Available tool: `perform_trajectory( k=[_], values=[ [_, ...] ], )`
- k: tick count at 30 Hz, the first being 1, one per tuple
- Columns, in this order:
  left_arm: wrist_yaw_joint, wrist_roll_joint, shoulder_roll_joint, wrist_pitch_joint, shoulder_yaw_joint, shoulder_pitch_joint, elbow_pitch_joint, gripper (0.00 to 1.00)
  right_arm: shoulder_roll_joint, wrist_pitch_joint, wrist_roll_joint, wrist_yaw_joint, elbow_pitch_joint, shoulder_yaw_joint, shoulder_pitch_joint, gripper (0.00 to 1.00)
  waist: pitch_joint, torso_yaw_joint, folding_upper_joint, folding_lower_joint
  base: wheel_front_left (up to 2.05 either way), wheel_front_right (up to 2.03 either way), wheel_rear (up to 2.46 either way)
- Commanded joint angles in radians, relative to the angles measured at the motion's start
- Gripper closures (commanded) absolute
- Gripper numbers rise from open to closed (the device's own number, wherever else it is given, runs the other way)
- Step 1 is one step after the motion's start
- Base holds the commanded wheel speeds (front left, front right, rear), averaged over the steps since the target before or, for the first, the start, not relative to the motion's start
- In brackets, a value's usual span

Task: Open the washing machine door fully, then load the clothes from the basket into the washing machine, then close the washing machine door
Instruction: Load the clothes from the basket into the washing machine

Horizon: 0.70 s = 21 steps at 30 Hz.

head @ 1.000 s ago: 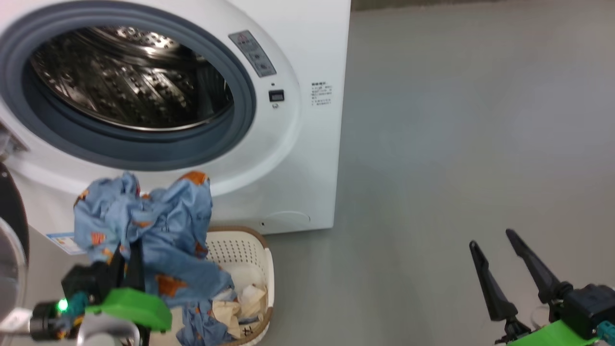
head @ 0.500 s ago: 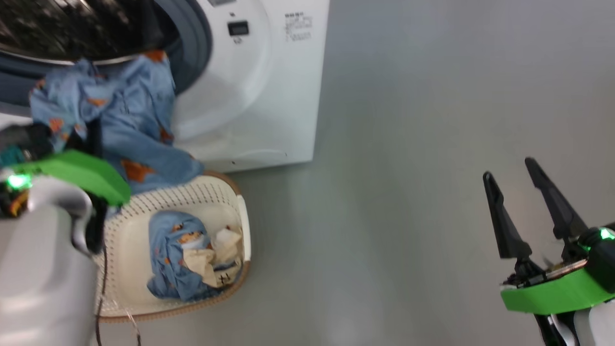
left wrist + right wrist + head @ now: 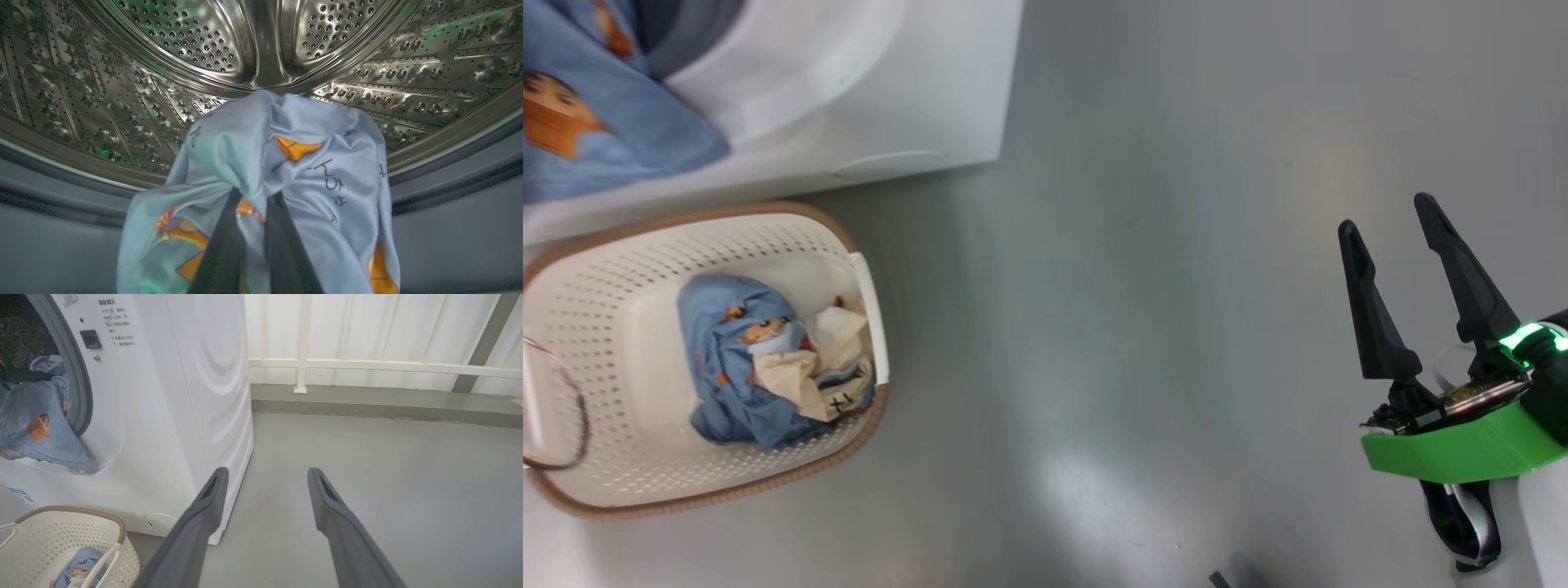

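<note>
left end effector (image 3: 256,196): fingers pressed together, pinching the blue garment (image 3: 286,163); tips buried in the fabric.
blue garment: light blue with orange prints and dark lettering. It hangs bunched from the left end effector at the mouth of the drum (image 3: 163,61). In the right wrist view its lower folds (image 3: 36,428) drape over the seal (image 3: 79,396) onto the white front.
drum: steel, perforated, directly ahead of the left end effector's fingers.
washing machine (image 3: 890,106): opening uncovered; the lower front corner shows in the head view.
basket (image 3: 605,261): on the floor (image 3: 1135,327), just beside the bottom front edge of the washing machine.
clothes (image 3: 760,367): blue and cream pieces heaped at the right end of the basket, against its wall.
right end effector (image 3: 1384,212): fingers spread wide, over bare floor, well apart from the basket and the washing machine.
</note>
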Motion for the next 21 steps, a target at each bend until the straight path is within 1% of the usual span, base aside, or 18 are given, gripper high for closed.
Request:
perform_trajectory(
  k=[1,5,7,9,11,15,21],
  values=[
    [-0.001,-0.007,0.081,0.018,0.029,-0.045,-0.042,1.0,-0.001,-0.005,0.017,0.002,-0.024,0.023,-0.003,0.0,0.078,-0.062,0.0,-0.0003,0.0,0.0,0.0],
    [0.029,0.014,0.14,0.03,0.039,-0.091,-0.061,1.0,0.004,-0.005,0.022,0.002,-0.021,0.033,-0.022,0.0,0.108,-0.094,0.0,-0.0003,0.0,0.0,0.0],
    [0.046,0.019,0.153,0.025,0.045,-0.109,-0.074,1.0,0.005,-0.005,0.024,0.002,-0.019,0.036,-0.028,0.0,0.121,-0.107,0.0,-0.0003,0.0,0.0,0.0],
    [0.051,0.019,0.157,0.014,0.05,-0.116,-0.083,1.0,0.007,-0.005,0.028,0.002,-0.019,0.037,-0.03,0.0,0.126,-0.113,0.0,-0.0003,0.0,0.0,0.0],
    [0.061,0.021,0.168,-0.018,0.059,-0.133,-0.097,1.0,0.01,-0.005,0.031,0.002,-0.019,0.039,-0.033,0.0,0.135,-0.125,0.0,-0.0003,0.0,0.0,0.0],
    [0.074,0.03,0.177,-0.118,0.071,-0.175,-0.118,1.0,0.013,-0.005,0.034,0.002,-0.02,0.041,-0.034,0.0,0.154,-0.138,0.0,-0.0003,0.0,0.0,0.0],
    [0.087,0.096,0.195,-0.365,0.049,-0.232,-0.143,1.0,0.014,-0.005,0.034,0.002,-0.019,0.043,-0.038,0.0,0.175,-0.137,0.0,-0.0003,0.0,0.0,0.0]
  ],
)
